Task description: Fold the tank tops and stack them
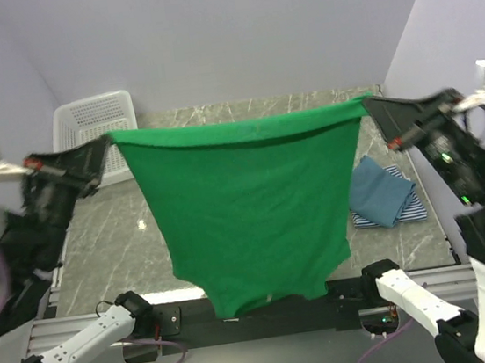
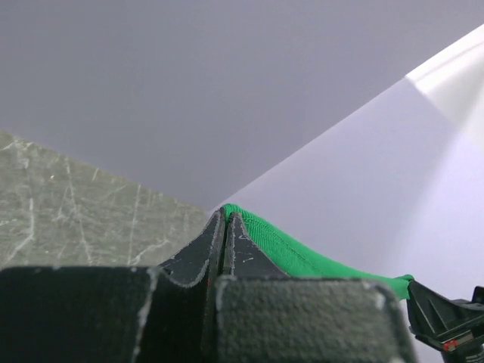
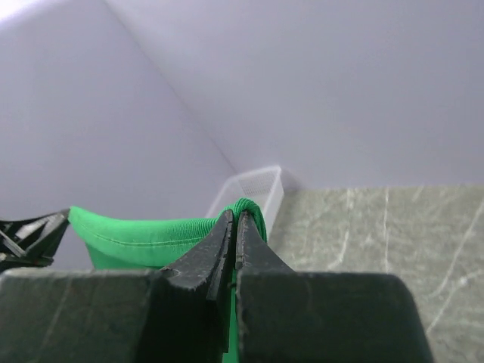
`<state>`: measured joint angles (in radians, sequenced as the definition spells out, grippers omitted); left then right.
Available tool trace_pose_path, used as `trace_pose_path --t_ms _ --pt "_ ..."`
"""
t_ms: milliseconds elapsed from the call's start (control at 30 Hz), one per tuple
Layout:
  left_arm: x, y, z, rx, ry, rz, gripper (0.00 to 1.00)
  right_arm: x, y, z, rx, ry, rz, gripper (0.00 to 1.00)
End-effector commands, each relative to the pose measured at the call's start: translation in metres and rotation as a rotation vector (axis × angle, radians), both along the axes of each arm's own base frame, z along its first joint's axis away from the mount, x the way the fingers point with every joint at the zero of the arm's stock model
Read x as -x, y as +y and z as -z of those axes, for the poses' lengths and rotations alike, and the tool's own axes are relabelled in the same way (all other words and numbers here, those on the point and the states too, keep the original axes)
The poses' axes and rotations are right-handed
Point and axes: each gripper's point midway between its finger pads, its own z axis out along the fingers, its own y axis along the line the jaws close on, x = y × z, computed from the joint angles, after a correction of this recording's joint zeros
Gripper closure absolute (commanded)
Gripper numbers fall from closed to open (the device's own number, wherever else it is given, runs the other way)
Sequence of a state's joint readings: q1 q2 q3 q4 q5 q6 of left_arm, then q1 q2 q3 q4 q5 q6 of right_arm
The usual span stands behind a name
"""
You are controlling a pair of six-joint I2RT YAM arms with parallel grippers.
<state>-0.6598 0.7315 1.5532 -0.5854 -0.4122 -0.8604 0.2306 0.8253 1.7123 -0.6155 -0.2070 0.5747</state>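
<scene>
White lattice basket (image 1: 92,122) sits at the desk's (image 1: 109,247) far left corner. Desk is grey marble-patterned. Plain walls (image 1: 233,32) behind.

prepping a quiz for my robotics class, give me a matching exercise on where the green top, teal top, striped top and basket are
Things:
1. green tank top
2. teal-blue tank top
3. striped tank top
4. white basket

Places:
A. bottom of the folded pile, on the right side of the table
B. far left corner of the table
C. stretched in the air between the left gripper and the right gripper
D. folded, lying on another top

Pairs: 1-C, 2-D, 3-A, 4-B
</scene>
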Motion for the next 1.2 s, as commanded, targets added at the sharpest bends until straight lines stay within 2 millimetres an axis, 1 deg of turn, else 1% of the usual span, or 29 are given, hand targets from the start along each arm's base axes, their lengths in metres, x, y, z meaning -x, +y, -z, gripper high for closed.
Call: trace_pose_path --t_ms 0,100,167,200,267,300,333,367,400,433,467,533,600,633,700,733,767,800,833,867,900,933,967,1000,1033,1067,1100,1133,1167 --pt "-0.049 -0.026 0.014 -0.085 0.019 -0.055 0.99 -0.067 0.017 0.039 0.053 0.111 -0.013 1.00" --pt "-0.086 -0.052 0.019 -0.122 0.016 -0.057 0.99 -0.102 0.029 0.052 0.056 0.133 -0.033 1.00" --pt "-0.111 -0.047 0.002 -0.133 -0.032 -0.096 0.99 -0.123 0.032 0.053 0.060 0.140 -0.037 1.00" --pt "-0.134 -0.066 0.009 -0.168 -0.020 -0.023 0.99 -0.144 0.036 0.051 0.058 0.141 -0.039 1.00" --pt "-0.157 -0.052 -0.018 -0.149 -0.070 -0.045 0.99 -0.164 0.040 0.044 0.051 0.142 -0.062 1.00" --pt "-0.187 -0.059 -0.009 -0.173 -0.042 -0.040 0.99 -0.182 0.042 0.034 0.045 0.133 -0.068 1.00" --pt "-0.184 -0.061 -0.040 -0.166 -0.110 -0.002 0.99 -0.192 0.042 0.029 0.033 0.134 -0.067 1.00" --pt "-0.196 -0.052 -0.047 -0.173 -0.121 -0.016 0.99 -0.199 0.041 0.024 0.030 0.129 -0.075 1.00" --pt "-0.222 -0.055 -0.035 -0.189 -0.078 -0.013 1.00 -0.212 0.041 0.012 0.021 0.114 -0.077 1.00" --pt "-0.216 -0.050 -0.065 -0.176 -0.141 -0.012 1.00 -0.217 0.040 0.006 0.008 0.109 -0.079 1.00" --pt "-0.223 -0.045 -0.068 -0.188 -0.145 -0.004 0.99 -0.230 0.039 0.009 0.007 0.125 -0.078 1.00" --pt "-0.236 -0.042 -0.067 -0.201 -0.134 0.012 0.99 -0.230 0.036 -0.008 0.001 0.098 -0.076 1.00" --pt "-0.235 -0.029 -0.064 -0.205 -0.130 -0.003 0.99 -0.238 0.034 0.006 0.012 0.140 -0.062 1.00" --pt "-0.245 -0.028 -0.042 -0.205 -0.088 0.000 1.00 -0.239 0.033 0.016 0.018 0.158 -0.060 1.00" --pt "-0.234 -0.021 -0.030 -0.195 -0.074 -0.002 0.99 -0.240 0.032 0.055 0.017 0.225 -0.057 1.00" --pt "-0.243 -0.022 0.007 -0.201 -0.005 0.012 0.99 -0.239 0.030 0.071 0.017 0.250 -0.052 1.00" --pt "-0.233 -0.021 0.014 -0.200 0.005 0.017 0.99 -0.235 0.029 0.108 0.021 0.313 -0.045 1.00" --pt "-0.239 -0.022 0.060 -0.210 0.100 0.026 0.99 -0.232 0.027 0.127 0.024 0.344 -0.040 1.00" --pt "-0.236 -0.021 0.079 -0.214 0.134 0.028 0.99 -0.220 0.025 0.138 0.026 0.355 -0.037 1.00" --pt "-0.222 -0.019 0.087 -0.218 0.143 0.024 1.00 -0.217 0.024 0.193 0.038 0.469 -0.030 1.00" --pt "-0.222 -0.018 0.142 -0.223 0.257 0.031 0.99 -0.211 0.023 0.216 0.047 0.510 -0.030 1.00" --pt "-0.215 -0.018 0.167 -0.215 0.303 0.039 0.99 -0.204 0.021 0.241 0.056 0.550 -0.030 1.00" --pt "-0.201 -0.020 0.175 -0.204 0.296 0.056 0.99 -0.188 0.018 0.290 0.065 0.649 -0.018 1.00" --pt "-0.192 -0.021 0.236 -0.199 0.417 0.076 0.99 -0.179 0.015 0.315 0.071 0.700 -0.004 1.00" --pt "-0.181 -0.021 0.263 -0.185 0.475 0.085 0.99 -0.169 0.014 0.340 0.082 0.749 -0.008 1.00" --pt "-0.169 -0.022 0.280 -0.167 0.497 0.092 0.99 -0.150 0.011 0.382 0.094 0.839 0.002 1.00" --pt "-0.151 -0.024 0.339 -0.145 0.620 0.118 0.99 -0.141 0.008 0.402 0.091 0.886 0.017 1.00" --pt "-0.140 -0.026 0.363 -0.135 0.666 0.123 0.99 -0.131 0.007 0.418 0.099 0.913 0.013 1.00" --pt "-0.129 -0.026 0.380 -0.123 0.694 0.125 0.99 -0.117 0.003 0.450 0.111 0.984 0.030 1.00"
